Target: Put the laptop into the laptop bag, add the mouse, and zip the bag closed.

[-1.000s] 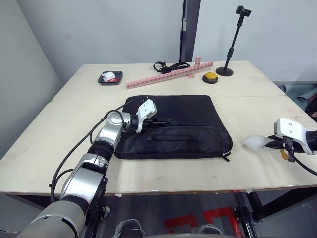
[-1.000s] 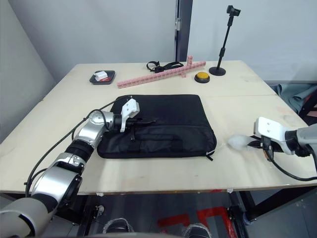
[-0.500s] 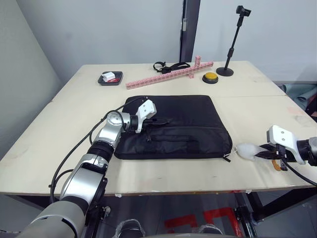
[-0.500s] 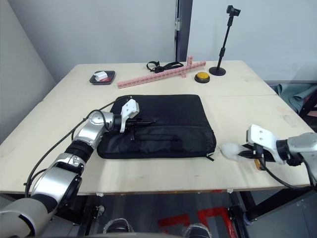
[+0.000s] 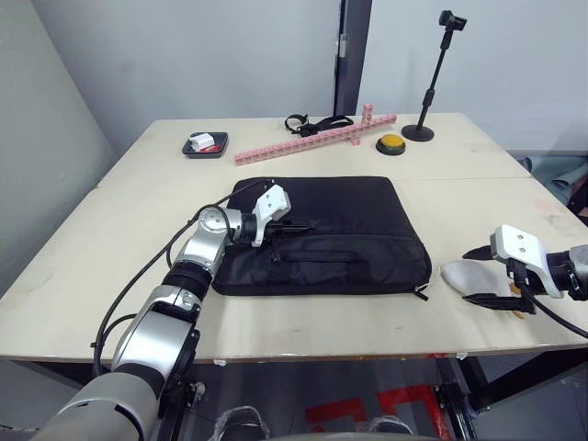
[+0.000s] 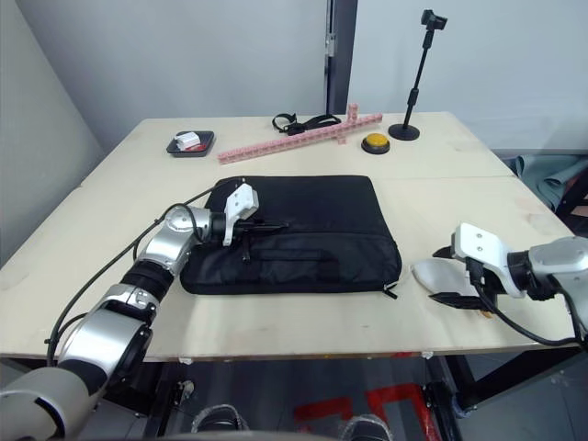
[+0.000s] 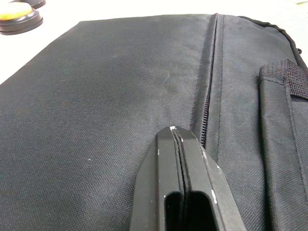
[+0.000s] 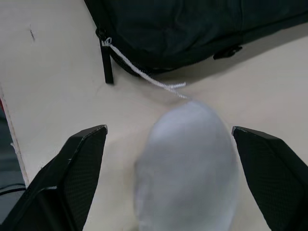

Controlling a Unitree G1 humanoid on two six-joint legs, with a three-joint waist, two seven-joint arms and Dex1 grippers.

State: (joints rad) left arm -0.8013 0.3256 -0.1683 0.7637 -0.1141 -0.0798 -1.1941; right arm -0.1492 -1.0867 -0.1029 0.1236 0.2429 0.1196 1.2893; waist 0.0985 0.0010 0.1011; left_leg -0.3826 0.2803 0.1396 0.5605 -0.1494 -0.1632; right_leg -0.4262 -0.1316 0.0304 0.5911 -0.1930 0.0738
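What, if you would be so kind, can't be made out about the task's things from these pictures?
- The laptop: whether it lies inside the laptop bag cannot be told; the black fabric hides the inside.
- The zipper charm: blurred in the right wrist view, so detail is lost.
- What the shut left gripper pinches, if anything: its own fingers hide it.

A white cord lies between laptop bag (image 5: 349, 230) and zipper charm.

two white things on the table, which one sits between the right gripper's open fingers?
The zipper charm, plump and mostly white, just right of the laptop bag, between the right gripper fingers. The other white thing lies in the far black tray.
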